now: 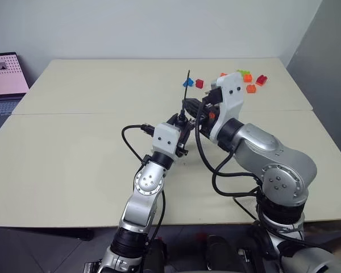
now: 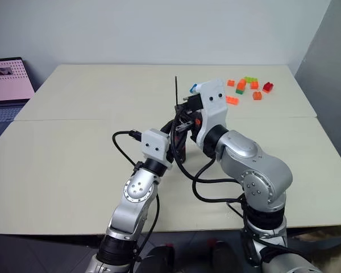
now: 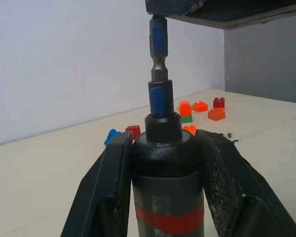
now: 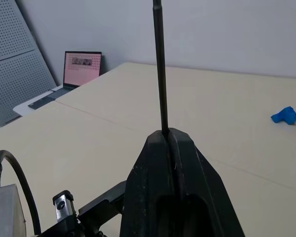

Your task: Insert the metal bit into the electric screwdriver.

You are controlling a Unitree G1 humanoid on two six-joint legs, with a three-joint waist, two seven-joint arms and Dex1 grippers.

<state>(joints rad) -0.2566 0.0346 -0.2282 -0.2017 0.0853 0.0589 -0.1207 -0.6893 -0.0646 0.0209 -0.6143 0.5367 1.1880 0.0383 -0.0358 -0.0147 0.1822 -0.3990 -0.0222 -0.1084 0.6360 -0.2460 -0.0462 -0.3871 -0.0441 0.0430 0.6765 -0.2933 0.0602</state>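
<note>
already the thin grey metal bit (image 3: 159, 59) sits upright in the nose of the slim black red-banded electric screwdriver (image 3: 165, 187), clamped in the left gripper (image 3: 165, 197). the right gripper (image 4: 168, 143) pinches the shaft; pulling sideways could jam it or unseat it.

I can read no text, label, brand, number or sign from here. The open laptop with the pink-lit screen (image 1: 5, 74) beside the pale beige surface (image 1: 74, 148) shows a dark strip along the top of its display, but whatever stands there is too small for me to make out.
</note>
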